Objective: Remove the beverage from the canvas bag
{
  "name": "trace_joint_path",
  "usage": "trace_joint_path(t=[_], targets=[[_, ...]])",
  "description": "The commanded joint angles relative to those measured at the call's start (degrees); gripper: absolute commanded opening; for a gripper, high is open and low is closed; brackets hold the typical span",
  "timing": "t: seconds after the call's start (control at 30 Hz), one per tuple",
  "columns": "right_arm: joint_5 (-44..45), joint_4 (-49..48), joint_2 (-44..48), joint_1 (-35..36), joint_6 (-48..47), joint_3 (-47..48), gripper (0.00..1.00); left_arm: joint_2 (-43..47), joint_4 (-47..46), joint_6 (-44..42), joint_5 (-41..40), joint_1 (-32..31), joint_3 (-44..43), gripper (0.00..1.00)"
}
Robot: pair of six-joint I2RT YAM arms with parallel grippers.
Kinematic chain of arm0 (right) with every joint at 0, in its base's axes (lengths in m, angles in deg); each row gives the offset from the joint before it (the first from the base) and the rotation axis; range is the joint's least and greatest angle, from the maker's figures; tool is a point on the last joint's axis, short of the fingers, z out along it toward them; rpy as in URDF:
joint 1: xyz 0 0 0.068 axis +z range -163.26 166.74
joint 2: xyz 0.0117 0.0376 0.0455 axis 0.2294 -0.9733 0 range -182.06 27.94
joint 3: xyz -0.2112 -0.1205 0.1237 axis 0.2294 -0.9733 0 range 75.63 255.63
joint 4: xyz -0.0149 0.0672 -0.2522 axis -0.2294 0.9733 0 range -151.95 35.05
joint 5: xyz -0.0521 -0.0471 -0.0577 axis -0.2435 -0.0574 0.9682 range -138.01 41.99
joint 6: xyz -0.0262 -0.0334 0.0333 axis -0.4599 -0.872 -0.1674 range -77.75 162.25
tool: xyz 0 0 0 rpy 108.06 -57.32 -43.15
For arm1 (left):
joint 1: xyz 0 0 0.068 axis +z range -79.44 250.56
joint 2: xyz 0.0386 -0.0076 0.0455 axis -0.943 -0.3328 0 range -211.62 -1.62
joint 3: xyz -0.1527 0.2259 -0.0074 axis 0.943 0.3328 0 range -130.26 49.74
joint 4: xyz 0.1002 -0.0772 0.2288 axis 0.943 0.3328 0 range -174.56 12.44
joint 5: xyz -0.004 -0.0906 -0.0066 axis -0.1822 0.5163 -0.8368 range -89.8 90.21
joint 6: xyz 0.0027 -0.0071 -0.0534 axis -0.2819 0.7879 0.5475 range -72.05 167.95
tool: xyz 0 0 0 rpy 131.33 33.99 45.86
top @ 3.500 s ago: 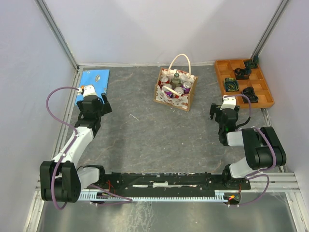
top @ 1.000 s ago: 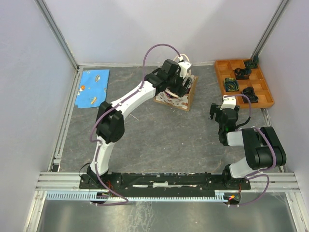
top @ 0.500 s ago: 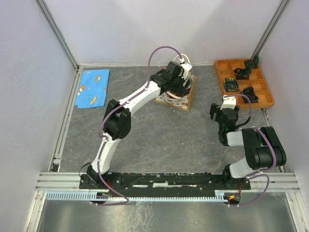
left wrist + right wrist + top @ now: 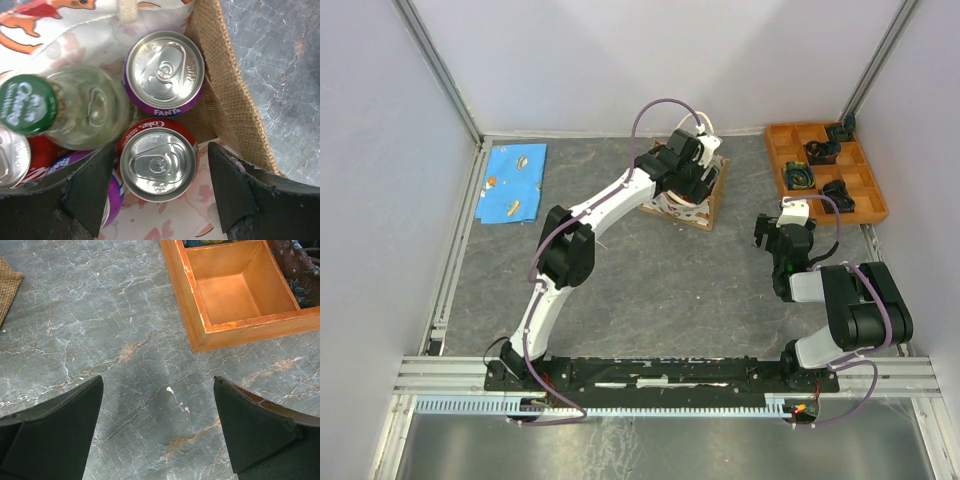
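Purple can (image 4: 164, 72): "FANTA" printed below the rim; red can (image 4: 158, 161): "Coke" near the rim; green bottle cap (image 4: 29, 104): white lettering, not legible

the overhead view is lit softly and evenly from above, bright on the pale walls, with only faint shadows under the arms on the bench (image 4: 620, 290). it is sharp overall, though i find small things coarse. the left wrist view is bright: the lids of the coke can (image 4: 158, 164) and fanta can (image 4: 164, 72) carry a soft sheen, and the glass bottle (image 4: 90, 107) glints. the left tool (image 4: 161, 172) has near-black, blurred, grainy fingers (image 4: 90, 195). in the right wrist view a soft dark shadow lies on the bench between the fingers (image 4: 55, 430) of the right tool (image 4: 157, 382), which are dark and featureless. the stone veining is crisp.
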Motion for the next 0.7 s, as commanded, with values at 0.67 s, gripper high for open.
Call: trace_joint_path(t=[0.67], targets=[[-0.4,-1.3,0.0,0.0,-0.8,1.8,0.99,-8.6,9.6,-2.3,-2.7,-1.0,-3.2,0.8]])
